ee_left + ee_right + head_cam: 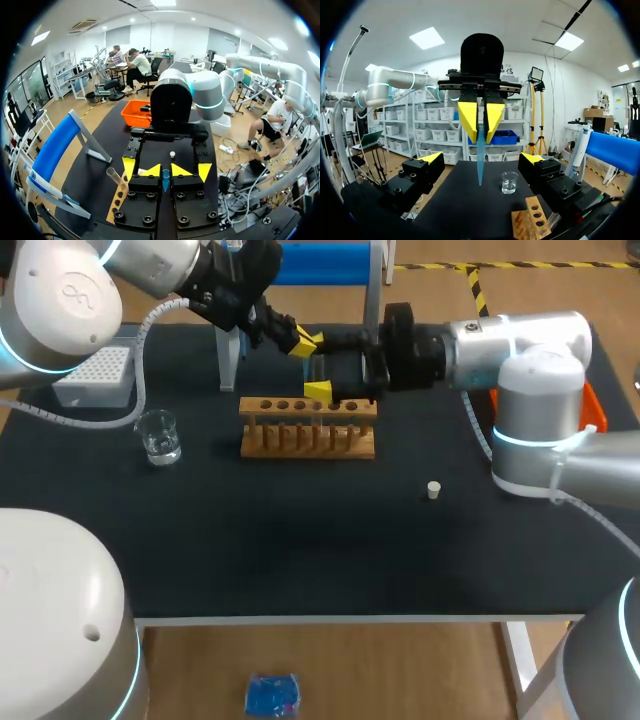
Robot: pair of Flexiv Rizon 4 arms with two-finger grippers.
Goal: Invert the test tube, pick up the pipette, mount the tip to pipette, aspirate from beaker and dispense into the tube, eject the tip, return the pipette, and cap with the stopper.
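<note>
A black table (300,540) fills most of the head view. The left arm (60,300) comes in from the far left corner and the right arm (530,350) from the right side. Both reach to the back middle of the table, where their grippers face each other above the far edge of the rack.

A stand with a blue panel (55,150) rises at the back of the table. To its left, near the table's left edge, sits a white tip box (95,375). The wooden rack (308,430) stands in the middle, its row of holes on top. A glass beaker (158,436) holding a little clear liquid stands well to the left of the rack, in front of the tip box.

The right gripper (482,159) has its fingers spread wide with nothing clamped between them. The left gripper (166,170) sits in the gap between those fingers. Its yellow tips are pressed together on a blue pipette tip (480,165), which hangs point down from them, above the tabletop.

A clear test tube (114,176) stands in a hole near the middle of the rack, just beside one of the right gripper's fingers; whether it touches that finger I cannot tell.

The small white stopper (433,490) lies alone on the table, in front of the rack and to its right, well apart from it
</note>
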